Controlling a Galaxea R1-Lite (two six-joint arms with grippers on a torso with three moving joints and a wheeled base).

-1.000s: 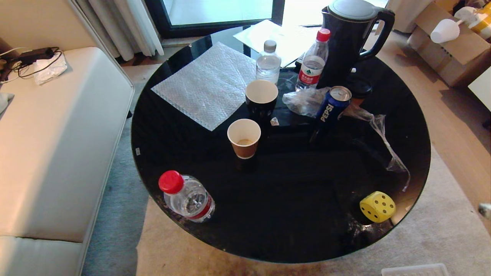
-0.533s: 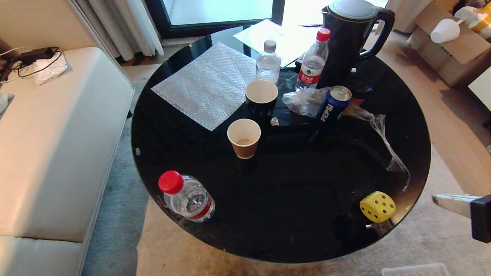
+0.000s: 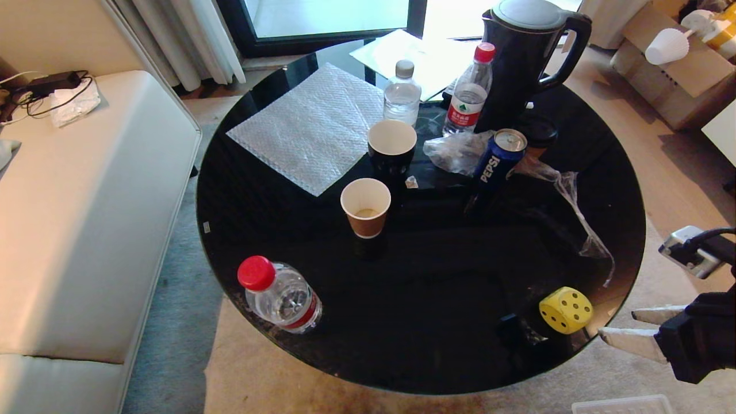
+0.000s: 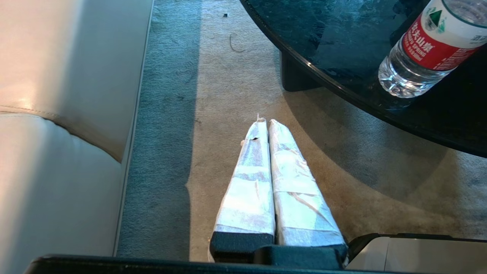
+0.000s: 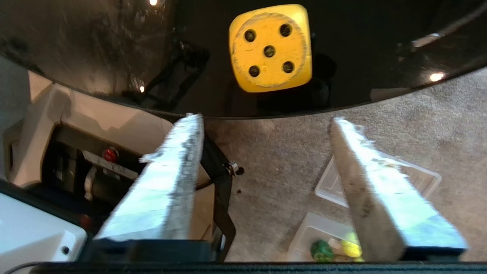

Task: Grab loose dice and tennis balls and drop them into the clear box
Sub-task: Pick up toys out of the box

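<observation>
The round black bench (image 3: 437, 345) fills the middle of the head view, with a pale sofa (image 3: 86, 230) down the left side and carpet (image 3: 650, 368) around the lower edge. A dark kettle (image 3: 523, 57) stands at the upper right of the bench, a sheet of bubble wrap (image 3: 313, 126) lies at the upper centre, and a Pepsi can (image 3: 499, 158), two paper cups (image 3: 366, 207) and a red-capped bottle (image 3: 279, 294) are spread across the top.

The clear box (image 5: 323, 238) shows at the lower right of the right wrist view, on the carpet, with a dark green die (image 5: 321, 250) and something yellow-green inside it. A ribbed clear lid (image 5: 335, 182) lies just beside it.

The right pincer (image 3: 624, 326) reaches in from the lower right of the head view, its taped fingers spread wide with nothing between them, just off the bench edge and near the yellow die (image 3: 566, 310).

That die sits on the bench close to its lower right rim, five pips facing the right wrist camera.

The left pincer (image 4: 264, 121) hangs over the carpet beside the sofa, fingers pressed together and holding nothing.
</observation>
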